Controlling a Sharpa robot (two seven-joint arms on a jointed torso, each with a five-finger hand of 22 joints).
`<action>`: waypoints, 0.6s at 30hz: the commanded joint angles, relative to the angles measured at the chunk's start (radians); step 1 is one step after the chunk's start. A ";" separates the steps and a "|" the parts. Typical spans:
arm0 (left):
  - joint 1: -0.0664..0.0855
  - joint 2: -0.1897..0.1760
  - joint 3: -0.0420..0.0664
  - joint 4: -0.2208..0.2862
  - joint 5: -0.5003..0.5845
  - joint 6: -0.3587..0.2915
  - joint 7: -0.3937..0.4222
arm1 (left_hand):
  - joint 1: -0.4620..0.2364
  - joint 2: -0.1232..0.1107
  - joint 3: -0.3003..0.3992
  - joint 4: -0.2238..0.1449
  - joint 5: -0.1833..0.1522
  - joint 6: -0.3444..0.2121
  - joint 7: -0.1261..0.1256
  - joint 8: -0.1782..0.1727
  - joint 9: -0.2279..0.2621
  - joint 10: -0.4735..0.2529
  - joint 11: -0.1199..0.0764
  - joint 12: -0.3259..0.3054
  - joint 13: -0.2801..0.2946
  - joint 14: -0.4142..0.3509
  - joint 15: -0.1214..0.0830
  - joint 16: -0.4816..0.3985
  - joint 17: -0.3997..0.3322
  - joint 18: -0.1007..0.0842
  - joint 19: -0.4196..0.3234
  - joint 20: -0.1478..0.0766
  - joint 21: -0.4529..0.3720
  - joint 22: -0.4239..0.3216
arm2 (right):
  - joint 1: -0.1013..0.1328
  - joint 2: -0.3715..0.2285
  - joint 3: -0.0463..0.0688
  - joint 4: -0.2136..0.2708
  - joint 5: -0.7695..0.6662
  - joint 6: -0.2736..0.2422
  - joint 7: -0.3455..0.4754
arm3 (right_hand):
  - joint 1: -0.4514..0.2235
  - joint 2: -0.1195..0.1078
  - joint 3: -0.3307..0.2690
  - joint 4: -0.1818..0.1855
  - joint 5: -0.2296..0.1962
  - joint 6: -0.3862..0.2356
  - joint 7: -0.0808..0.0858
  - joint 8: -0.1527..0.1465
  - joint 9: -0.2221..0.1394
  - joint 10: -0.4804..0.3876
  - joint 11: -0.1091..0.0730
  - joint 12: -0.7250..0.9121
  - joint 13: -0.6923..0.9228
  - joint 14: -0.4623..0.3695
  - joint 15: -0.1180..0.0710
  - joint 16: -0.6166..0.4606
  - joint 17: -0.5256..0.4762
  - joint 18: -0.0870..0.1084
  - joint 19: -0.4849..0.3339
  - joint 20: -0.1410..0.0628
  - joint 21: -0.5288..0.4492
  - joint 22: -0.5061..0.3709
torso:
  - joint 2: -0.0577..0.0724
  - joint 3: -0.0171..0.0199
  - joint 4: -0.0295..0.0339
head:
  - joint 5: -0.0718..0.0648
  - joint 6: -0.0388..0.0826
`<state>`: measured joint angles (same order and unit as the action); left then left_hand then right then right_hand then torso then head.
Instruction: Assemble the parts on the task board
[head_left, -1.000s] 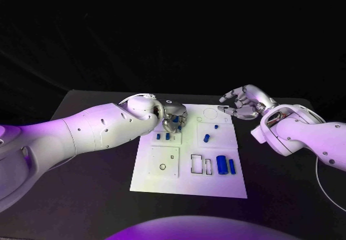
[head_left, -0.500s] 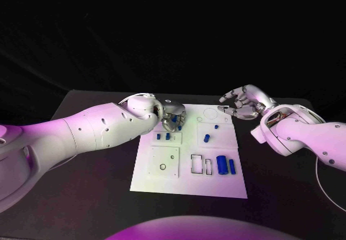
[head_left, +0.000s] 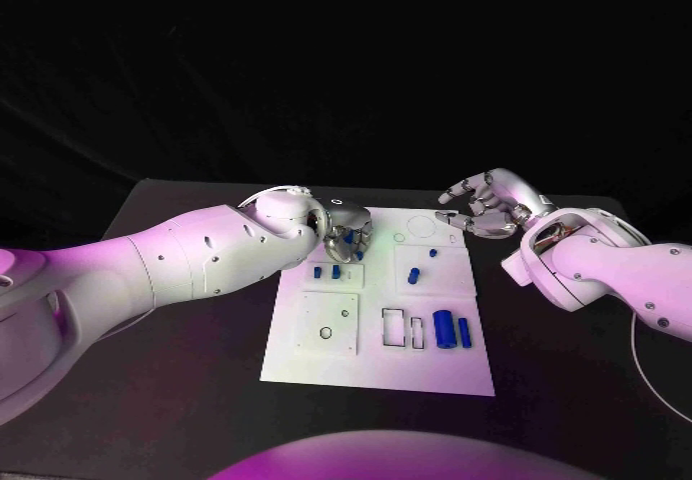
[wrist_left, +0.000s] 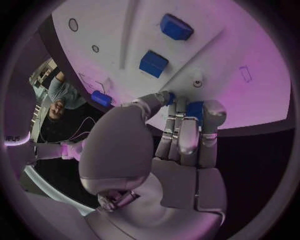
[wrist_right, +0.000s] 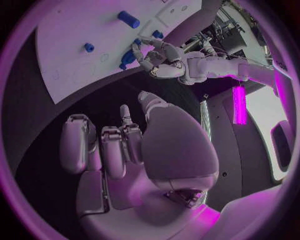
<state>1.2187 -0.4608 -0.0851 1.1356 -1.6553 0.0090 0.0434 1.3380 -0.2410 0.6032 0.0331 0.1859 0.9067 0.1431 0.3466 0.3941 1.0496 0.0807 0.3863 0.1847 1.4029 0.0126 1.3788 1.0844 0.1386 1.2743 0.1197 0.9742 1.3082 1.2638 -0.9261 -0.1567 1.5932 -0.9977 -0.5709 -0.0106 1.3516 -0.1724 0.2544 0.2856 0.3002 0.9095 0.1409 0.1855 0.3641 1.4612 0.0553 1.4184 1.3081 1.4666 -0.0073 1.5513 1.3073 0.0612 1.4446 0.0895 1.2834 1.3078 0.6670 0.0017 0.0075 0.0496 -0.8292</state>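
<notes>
The desk (head_left: 188, 340) carries the task board (head_left: 378, 355), and by how the parts lie the assembly looks to be in its early or middle stretch. Near the board's edge closest to the robot, well away from either hand, a large blue part (head_left: 443, 329) and a thin blue part (head_left: 463, 331) lie beside outlined slots, and whether they are seated or merely resting I cannot tell. Just below the left hand (head_left: 343, 237) sits a pair of small blue parts (head_left: 327, 271), and a little to its side two more small pieces (head_left: 414, 276) lie loose on the board's middle panel. The left hand is bent down over the far end of the board, and the left wrist view shows its fingertips (wrist_left: 187, 112) closed round a small blue part (wrist_left: 194, 110) held right at the board surface, so one piece is in hand and apparently being placed or lifted. The right hand (head_left: 485, 208) hovers off the board's far corner, fingers curled apart with nothing in them. Compared with a second ago, almost nothing has shifted: the left hand has edged slightly toward the board's far end, while the right hand and the loose parts lie as they did.
</notes>
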 joint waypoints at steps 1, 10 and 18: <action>-0.002 0.003 -0.001 0.002 0.002 0.012 0.001 | -0.008 -0.001 0.004 0.000 -0.006 -0.002 0.003 -0.009 -0.001 0.009 0.002 -0.006 -0.003 0.009 -0.001 0.007 0.005 -0.020 0.011 -0.001 0.010 0.058 | 0.000 0.001 0.000 0.001 -0.010 0.007 0.004 | -0.010 0.002 0.007 -0.001 0.003 0.000 -0.005 0.006 0.002 -0.003 -0.003 0.000 0.112 0.087 -0.010 -0.005 0.188 0.005 -0.002 0.000 -0.002 0.131 | 0.000 0.0004 0.0000 | 0.000 0.000; -0.002 0.004 -0.001 0.002 0.003 0.005 -0.002 | -0.018 -0.011 0.007 -0.006 -0.006 -0.033 0.011 -0.037 -0.009 -0.008 0.011 -0.037 -0.017 0.008 0.005 0.007 -0.008 -0.021 0.009 0.002 0.009 0.064 | 0.000 0.002 0.000 0.000 -0.010 0.008 0.003 | -0.010 0.002 0.007 -0.001 0.003 0.000 -0.005 0.006 0.002 -0.003 -0.003 0.000 0.112 0.087 -0.010 -0.005 0.188 0.005 -0.002 0.000 -0.002 0.131 | 0.000 0.0003 -0.0001 | 0.000 0.000; -0.002 0.005 -0.001 0.004 0.006 0.005 0.000 | -0.013 -0.003 0.014 -0.011 -0.004 -0.028 0.012 -0.037 -0.007 -0.006 0.012 -0.043 -0.021 0.011 0.007 0.011 -0.001 -0.023 0.015 0.004 0.021 0.070 | 0.000 0.002 0.000 0.000 -0.010 0.009 0.002 | -0.010 0.002 0.007 -0.001 0.003 0.000 -0.005 0.006 0.002 -0.003 -0.003 0.000 0.112 0.087 -0.010 -0.005 0.188 0.005 -0.002 0.000 -0.002 0.131 | 0.000 0.0004 -0.0003 | 0.000 -0.001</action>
<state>1.2189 -0.4593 -0.0846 1.1374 -1.6542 0.0082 0.0431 1.3301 -0.2489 0.6131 0.0231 0.1859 0.8773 0.1533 0.3128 0.3862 1.0457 0.0917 0.3484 0.1656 1.4084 0.0182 1.3854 1.0780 0.1230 1.2833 0.1220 0.9900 1.3080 1.2638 -0.9249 -0.1567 1.5924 -0.9978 -0.5708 -0.0106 1.3516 -0.1725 0.2543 0.2856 0.3002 0.9095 0.1409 0.1855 0.3646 1.4612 0.0553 1.4185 1.3079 1.4666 -0.0073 1.5513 1.3073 0.0612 1.4446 0.0895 1.2834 1.3076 0.6670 0.0021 0.0074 0.0501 -0.8300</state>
